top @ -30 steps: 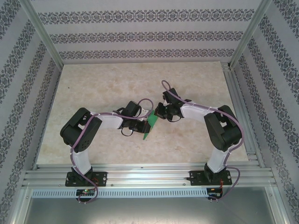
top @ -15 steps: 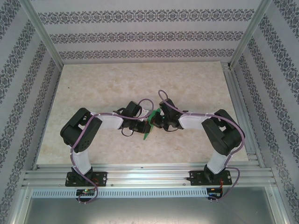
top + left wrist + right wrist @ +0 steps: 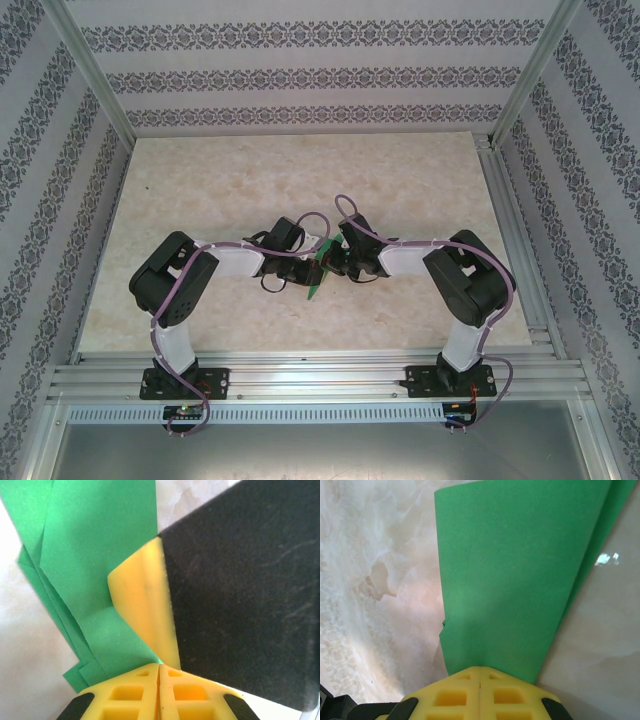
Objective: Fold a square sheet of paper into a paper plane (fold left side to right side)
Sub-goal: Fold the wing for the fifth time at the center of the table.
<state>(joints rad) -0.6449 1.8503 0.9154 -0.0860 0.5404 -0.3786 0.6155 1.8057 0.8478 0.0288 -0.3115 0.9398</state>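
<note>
Where the two arms meet at the centre of the top external view, I see the left gripper (image 3: 303,268) and the right gripper (image 3: 333,262) drawn in on either side of the sheet of paper (image 3: 317,272). Little more than a narrow green sliver is exposed there, its lower tip pointing toward the bottom of the frame. The wrists and a purple cable (image 3: 345,205) cover the rest, and the jaws cannot be made out at this scale.

Left wrist view: the left gripper (image 3: 159,680) has its yellow jaws pressed together along a thin seam at bottom centre. Stacked, creased layers of green paper run down from the upper left to that seam, where they appear pinched. A yellow pad (image 3: 142,605) backed by a black surface (image 3: 240,590) blocks the right half, and I cannot tell what it belongs to.

Right wrist view: the right gripper (image 3: 480,677) is likewise clamped, with the paper rising out of its seam as a curved panel cut off by the upper edge. The marbled table (image 3: 370,580) lies behind.
</note>
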